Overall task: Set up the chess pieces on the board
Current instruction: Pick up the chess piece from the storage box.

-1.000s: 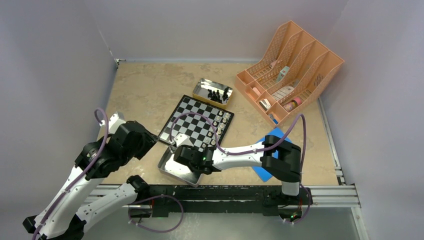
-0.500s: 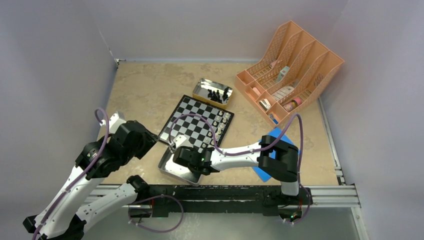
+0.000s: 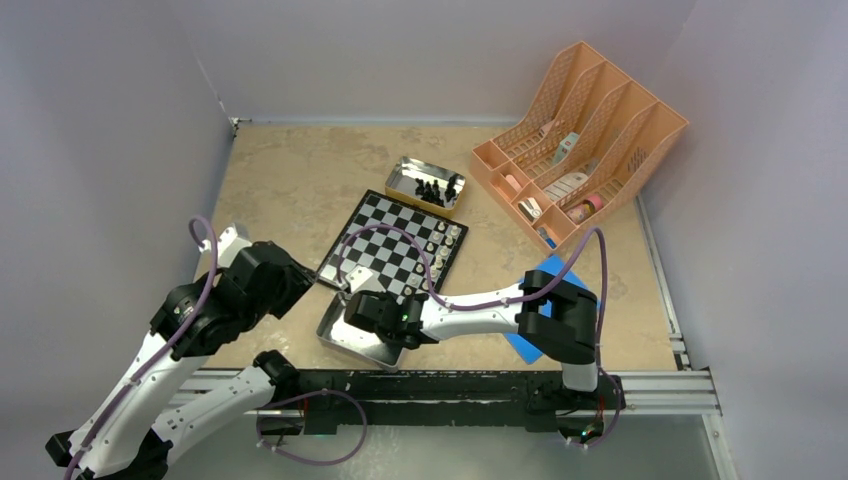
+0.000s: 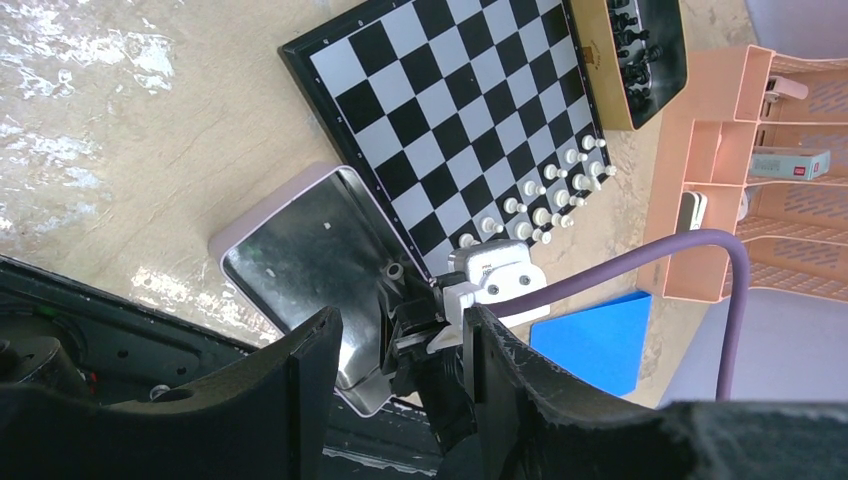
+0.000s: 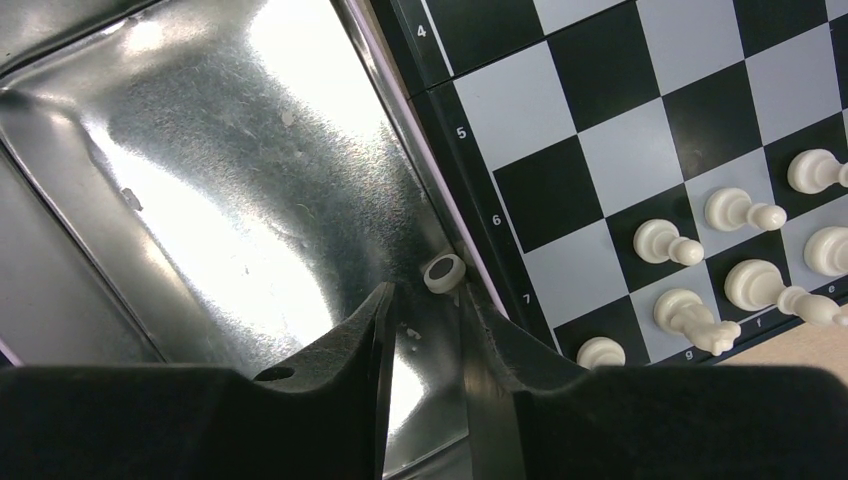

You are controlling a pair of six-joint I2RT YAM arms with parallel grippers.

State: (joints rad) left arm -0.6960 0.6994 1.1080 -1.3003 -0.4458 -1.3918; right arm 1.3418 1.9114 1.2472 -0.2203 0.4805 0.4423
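The board (image 3: 398,248) lies mid-table, with cream-white chess pieces (image 5: 668,243) standing in two rows along its right edge. One white piece (image 5: 444,272) lies on its side in the corner of the near metal tin (image 5: 230,200), by the wall next to the board. My right gripper (image 5: 425,300) hangs open inside this tin, its fingertips just short of that piece, nothing between them. The black pieces (image 3: 430,188) sit in the far tin (image 3: 405,172). My left gripper (image 4: 398,335) is open and empty, raised left of the near tin (image 3: 345,340).
An orange file rack (image 3: 580,140) holding small items stands at the back right. A blue flat square (image 3: 545,305) lies under the right arm. The arms' base rail runs along the near table edge. Walls close the left, back and right.
My right gripper has edged slightly left and lower into the near tin. The left arm has not moved.
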